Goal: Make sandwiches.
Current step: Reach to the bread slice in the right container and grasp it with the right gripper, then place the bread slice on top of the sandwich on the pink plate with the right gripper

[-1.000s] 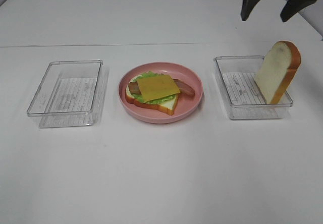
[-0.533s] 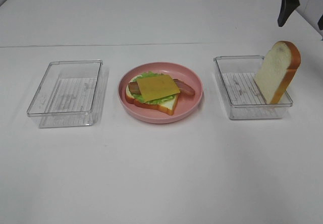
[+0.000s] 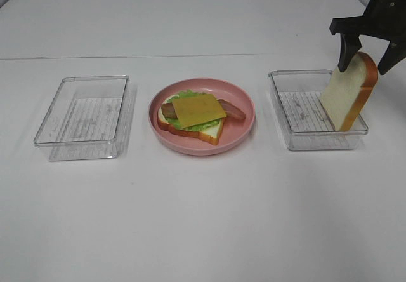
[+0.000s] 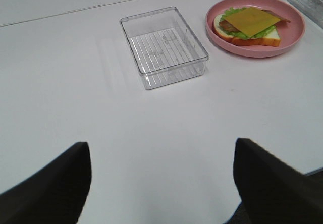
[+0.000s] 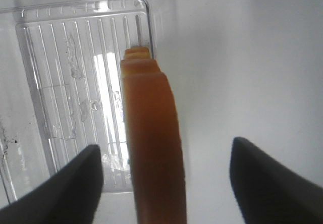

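Note:
An open sandwich [image 3: 196, 112] lies on the pink plate [image 3: 244, 128]: a bread base, green lettuce, bacon strips and a yellow cheese slice on top. It also shows in the left wrist view [image 4: 250, 22]. A second bread slice [image 3: 347, 94] stands on edge, leaning in the right clear tray [image 3: 298, 114]. My right gripper [image 3: 363, 66] is open and straddles the top of that slice, one finger on each side. In the right wrist view the crust [image 5: 151, 148] sits between the open fingers of that gripper [image 5: 166, 183]. My left gripper [image 4: 161, 183] is open and empty over bare table.
A clear tray [image 3: 82, 114] with nothing in it stands left of the plate; the left wrist view shows it too [image 4: 164, 47]. The table is white. The right tray's ribbed floor [image 5: 65, 82] lies beside the bread.
My right gripper moved from the upper right, partly out of view, down onto the standing bread slice and now straddles its top. The slice and the plate have not moved.

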Robot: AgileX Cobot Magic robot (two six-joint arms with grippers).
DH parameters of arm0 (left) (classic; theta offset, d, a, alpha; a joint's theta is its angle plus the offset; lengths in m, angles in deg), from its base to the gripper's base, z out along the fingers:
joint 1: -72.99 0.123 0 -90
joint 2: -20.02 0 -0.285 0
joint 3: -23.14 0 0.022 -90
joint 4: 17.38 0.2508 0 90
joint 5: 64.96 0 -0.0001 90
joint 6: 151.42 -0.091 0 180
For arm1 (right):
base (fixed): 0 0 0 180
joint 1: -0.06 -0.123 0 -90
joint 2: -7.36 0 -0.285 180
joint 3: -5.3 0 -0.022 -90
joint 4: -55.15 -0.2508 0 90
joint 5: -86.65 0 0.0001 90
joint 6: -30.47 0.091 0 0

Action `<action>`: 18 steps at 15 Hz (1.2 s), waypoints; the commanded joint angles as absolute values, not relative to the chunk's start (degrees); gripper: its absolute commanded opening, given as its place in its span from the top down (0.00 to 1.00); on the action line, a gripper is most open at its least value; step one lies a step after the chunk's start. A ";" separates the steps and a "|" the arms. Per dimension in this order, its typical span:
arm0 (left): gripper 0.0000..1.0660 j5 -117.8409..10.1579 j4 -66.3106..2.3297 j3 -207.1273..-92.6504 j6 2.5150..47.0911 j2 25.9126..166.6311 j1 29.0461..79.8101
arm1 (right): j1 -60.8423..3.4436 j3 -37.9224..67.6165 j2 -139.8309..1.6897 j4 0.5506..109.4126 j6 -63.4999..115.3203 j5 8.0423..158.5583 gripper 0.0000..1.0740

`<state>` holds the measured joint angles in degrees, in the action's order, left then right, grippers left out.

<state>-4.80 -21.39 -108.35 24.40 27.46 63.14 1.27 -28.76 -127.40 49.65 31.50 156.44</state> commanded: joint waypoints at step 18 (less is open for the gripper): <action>0.30 -5.31 -21.91 -108.29 24.69 26.31 63.02 | 1.27 -10.94 -112.73 6.28 15.85 154.60 1.00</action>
<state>-4.80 -21.39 -108.35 24.40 27.46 63.14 1.27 -11.45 -113.07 8.17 17.12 155.18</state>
